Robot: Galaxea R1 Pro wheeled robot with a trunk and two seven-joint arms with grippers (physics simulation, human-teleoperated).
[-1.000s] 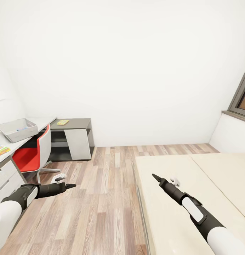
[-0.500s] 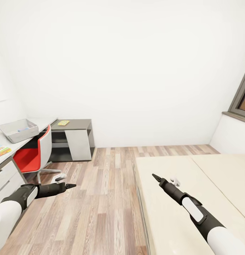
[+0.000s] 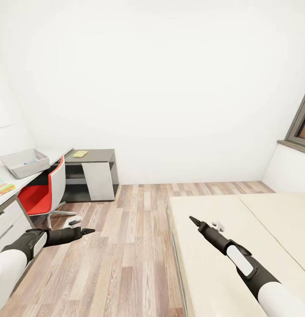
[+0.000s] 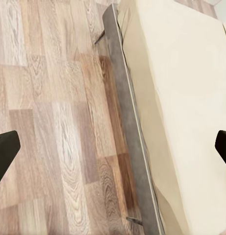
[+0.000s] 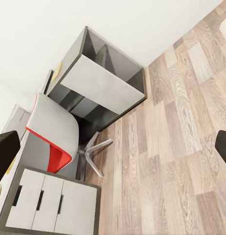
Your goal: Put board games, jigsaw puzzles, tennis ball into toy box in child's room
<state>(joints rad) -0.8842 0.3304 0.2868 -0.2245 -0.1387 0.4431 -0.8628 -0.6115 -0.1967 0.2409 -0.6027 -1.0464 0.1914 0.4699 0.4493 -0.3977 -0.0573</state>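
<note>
Fingers first: both of your grippers carry nothing. In each wrist view the 2 dark fingertips sit at opposite edges with floor and furniture between them, so the left gripper (image 3: 87,230) and right gripper (image 3: 193,219) are spread wide.

Working down in size: the bed (image 3: 223,220) takes up the right of the head view, its beige top bare where visible, with no board game on it. The table (image 3: 11,182) runs along the left wall, with the red chair (image 3: 40,193) tucked against it and the lower dark cabinet (image 3: 93,174) beyond. The toy box (image 3: 24,162) stands on the table, something small and blue inside. Near the table's front edge lies a flat colourful item (image 3: 2,187), too small to name. A flat yellow piece (image 3: 80,153) rests on the cabinet.

Judging by looks, the flat boxes are light and stiff; pinch them across a free edge. The thin squares may need sliding to an edge first.

Your left wrist view gives the bed's grey frame (image 4: 130,142) close up; your right wrist view gives the table's drawer fronts (image 5: 49,203), barely visible from the head.
</note>
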